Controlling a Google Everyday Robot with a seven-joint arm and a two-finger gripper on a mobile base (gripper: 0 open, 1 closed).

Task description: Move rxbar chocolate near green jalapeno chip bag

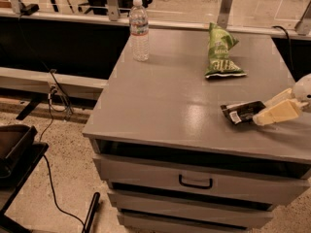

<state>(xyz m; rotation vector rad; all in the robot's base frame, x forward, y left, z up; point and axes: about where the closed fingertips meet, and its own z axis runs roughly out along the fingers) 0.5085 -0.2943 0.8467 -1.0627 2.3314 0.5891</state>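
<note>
Rxbar chocolate [241, 112] sits pinched in gripper [261, 112] jaws (low, table's [160, 101] right).

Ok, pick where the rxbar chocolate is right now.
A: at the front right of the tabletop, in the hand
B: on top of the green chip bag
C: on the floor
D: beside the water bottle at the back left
A: the rxbar chocolate is held at the front right of the tabletop with the hand at its right end, apart from the green jalapeno chip bag farther back.
</note>
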